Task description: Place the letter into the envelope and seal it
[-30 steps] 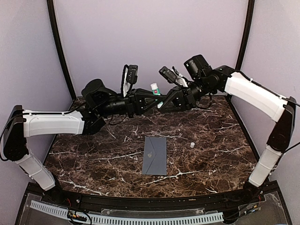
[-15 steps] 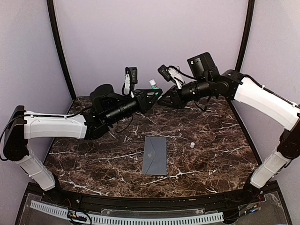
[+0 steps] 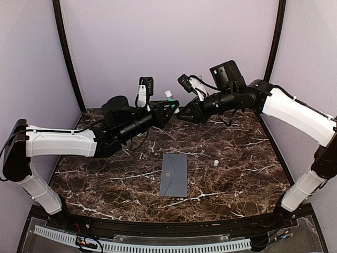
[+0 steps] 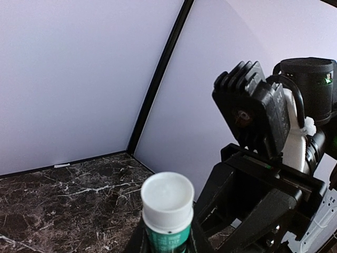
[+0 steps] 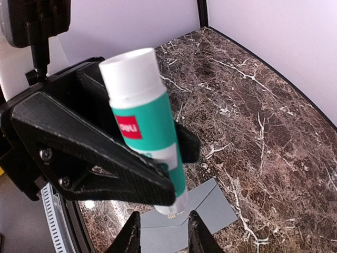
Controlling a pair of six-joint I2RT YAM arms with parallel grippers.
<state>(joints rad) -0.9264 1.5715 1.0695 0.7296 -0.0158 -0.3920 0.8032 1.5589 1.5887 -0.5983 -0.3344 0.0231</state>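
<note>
The grey-blue envelope (image 3: pixel 174 175) lies flat and closed at the middle of the marble table, and also shows in the right wrist view (image 5: pixel 208 211). The letter is not in view. My left gripper (image 3: pixel 167 107) is raised at the back and shut on a green and white glue stick (image 3: pixel 169 97). It shows close up in the left wrist view (image 4: pixel 167 211) and in the right wrist view (image 5: pixel 145 124). My right gripper (image 3: pixel 181 113) faces it, open (image 5: pixel 164 237), with its fingertips just below the stick's lower end and not touching it.
A small white cap (image 3: pixel 216 163) lies on the table to the right of the envelope. Both arms meet high over the back of the table, close to the rear wall. Black frame posts (image 3: pixel 67 58) stand at the back corners.
Both grippers have shifted and turned. The left gripper has carried the glue stick slightly left. The envelope and the cap have not moved.
</note>
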